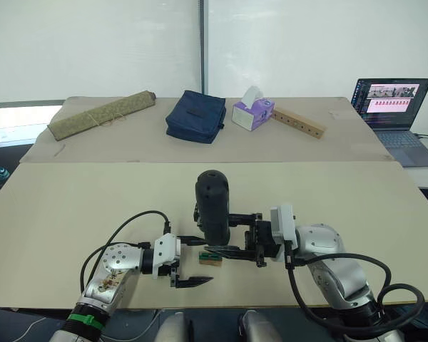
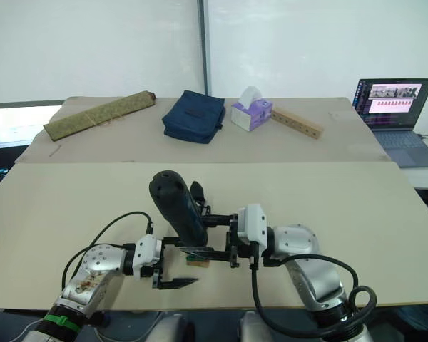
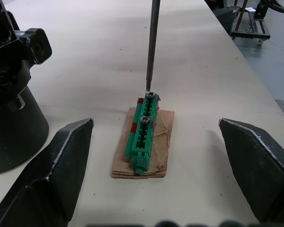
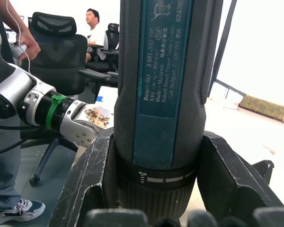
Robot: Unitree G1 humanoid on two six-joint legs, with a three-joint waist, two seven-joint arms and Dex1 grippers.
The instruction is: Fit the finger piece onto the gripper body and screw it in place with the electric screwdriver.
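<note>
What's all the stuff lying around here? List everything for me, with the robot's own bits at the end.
electric screwdriver: one, black, held upright at the table's near middle, its bit on a screw in the green block
green block: one, green on tan card, under the bit, holding two screws
gripper body: one, black, beside the green block
rolled mat: one, olive, far left
bag: one, navy, far middle
tissue box: one, purple, right of the bag
wooden bar: one, tan with holes, right of the tissue box
laptop: one, open, far right
table: one, beige
people: two, in the background of the right wrist view
left gripper: open, by the green block
right gripper: shut on the screwdriver
</note>
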